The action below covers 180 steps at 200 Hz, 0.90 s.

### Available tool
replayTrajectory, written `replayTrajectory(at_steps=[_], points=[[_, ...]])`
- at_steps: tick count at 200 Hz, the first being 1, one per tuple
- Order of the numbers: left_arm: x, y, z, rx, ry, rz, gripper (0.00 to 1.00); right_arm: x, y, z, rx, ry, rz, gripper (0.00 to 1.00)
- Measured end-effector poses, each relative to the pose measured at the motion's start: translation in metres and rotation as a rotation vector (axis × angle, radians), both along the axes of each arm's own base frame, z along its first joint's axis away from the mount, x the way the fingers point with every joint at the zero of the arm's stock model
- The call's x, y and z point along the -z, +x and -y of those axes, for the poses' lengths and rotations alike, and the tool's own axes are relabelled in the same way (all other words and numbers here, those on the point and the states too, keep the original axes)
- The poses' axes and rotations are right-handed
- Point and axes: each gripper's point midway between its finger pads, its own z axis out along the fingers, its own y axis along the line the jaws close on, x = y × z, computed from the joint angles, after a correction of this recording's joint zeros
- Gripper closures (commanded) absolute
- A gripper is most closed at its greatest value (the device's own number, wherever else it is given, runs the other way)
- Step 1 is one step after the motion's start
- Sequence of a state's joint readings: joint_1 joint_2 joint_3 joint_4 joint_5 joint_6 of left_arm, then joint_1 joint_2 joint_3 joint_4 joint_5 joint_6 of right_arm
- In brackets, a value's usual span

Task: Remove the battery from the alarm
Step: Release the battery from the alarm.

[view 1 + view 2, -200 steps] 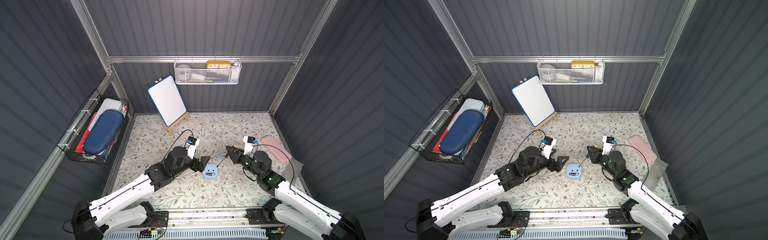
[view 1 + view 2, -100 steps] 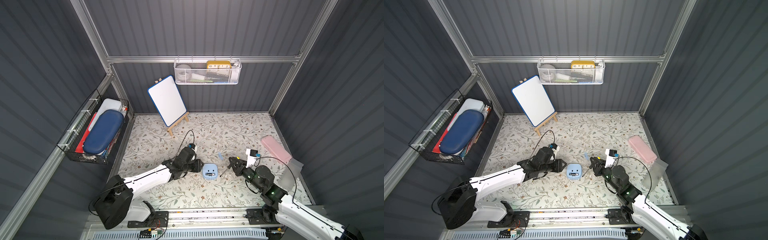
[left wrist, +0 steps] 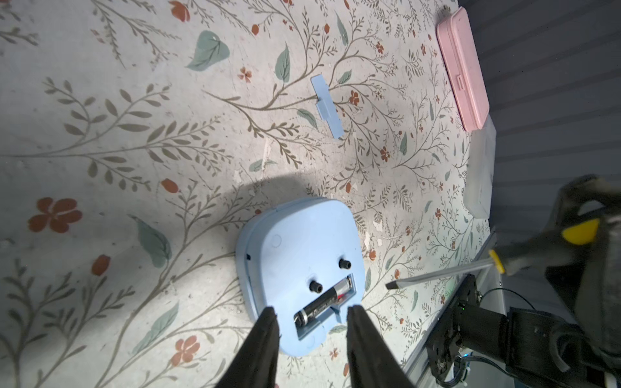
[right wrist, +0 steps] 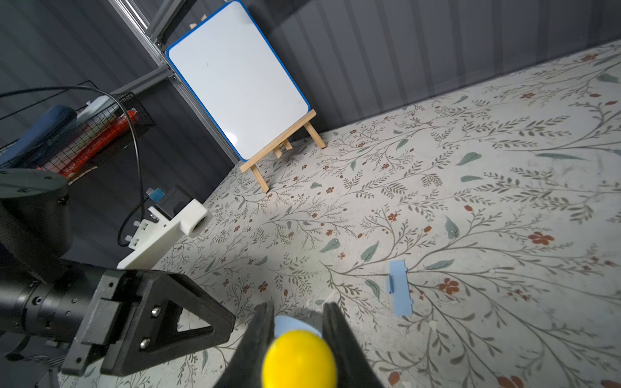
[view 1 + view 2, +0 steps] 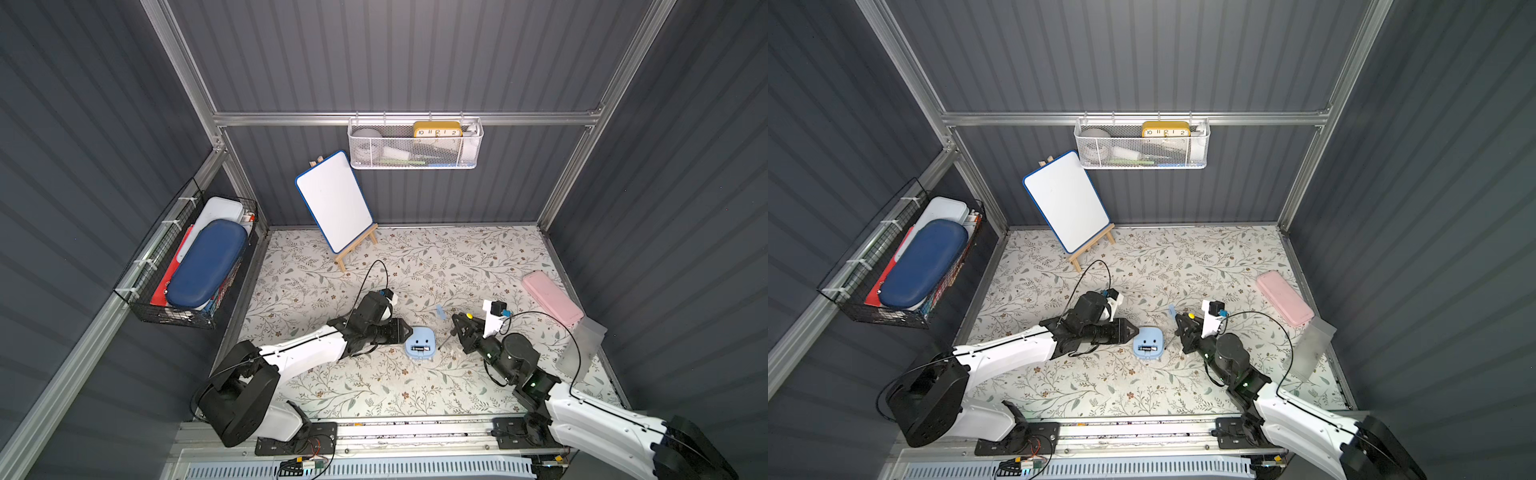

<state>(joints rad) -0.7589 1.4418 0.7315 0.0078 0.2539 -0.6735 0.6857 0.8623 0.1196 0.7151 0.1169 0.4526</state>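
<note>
The light-blue alarm (image 5: 419, 343) (image 5: 1148, 341) lies face down on the floral mat, its back up (image 3: 302, 242). The dark battery (image 3: 322, 302) sits in the open compartment at one end of the back. My left gripper (image 5: 406, 332) (image 3: 311, 317) reaches in low from the left. Its two fingers hover just over that end of the alarm, not yet touching it. My right gripper (image 5: 460, 323) (image 4: 297, 312) is shut on a yellow-capped screwdriver (image 4: 299, 359). The flat screwdriver tip (image 3: 391, 285) hangs just off the alarm's right side, apart from it.
A small light-blue cover piece (image 5: 440, 311) (image 4: 400, 289) lies on the mat behind the alarm. A pink case (image 5: 550, 297) and a clear bag (image 5: 582, 349) sit at the right. A whiteboard on an easel (image 5: 332, 201) stands at the back. Baskets hang on the walls.
My left arm has dropped and stretched out to the alarm, and its jaws have narrowed, with nothing between them yet. My right arm has drawn back a little with the screwdriver.
</note>
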Motion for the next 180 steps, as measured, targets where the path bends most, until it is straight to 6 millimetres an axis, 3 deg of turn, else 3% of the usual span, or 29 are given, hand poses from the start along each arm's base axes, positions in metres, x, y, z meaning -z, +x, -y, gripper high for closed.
replayTrajectory(at_steps=[35,91,180], points=[[0.005,-0.002,0.003,0.001,-0.007,-0.032,0.63,0.004,-0.002,-0.010,-0.025,-0.012,0.005,1.00],[0.030,-0.006,0.001,-0.002,0.031,-0.096,0.69,-0.002,-0.010,-0.028,-0.071,-0.071,0.054,1.00],[0.044,-0.007,-0.001,-0.009,0.062,-0.125,0.83,-0.002,0.001,-0.041,-0.053,-0.148,0.089,1.00]])
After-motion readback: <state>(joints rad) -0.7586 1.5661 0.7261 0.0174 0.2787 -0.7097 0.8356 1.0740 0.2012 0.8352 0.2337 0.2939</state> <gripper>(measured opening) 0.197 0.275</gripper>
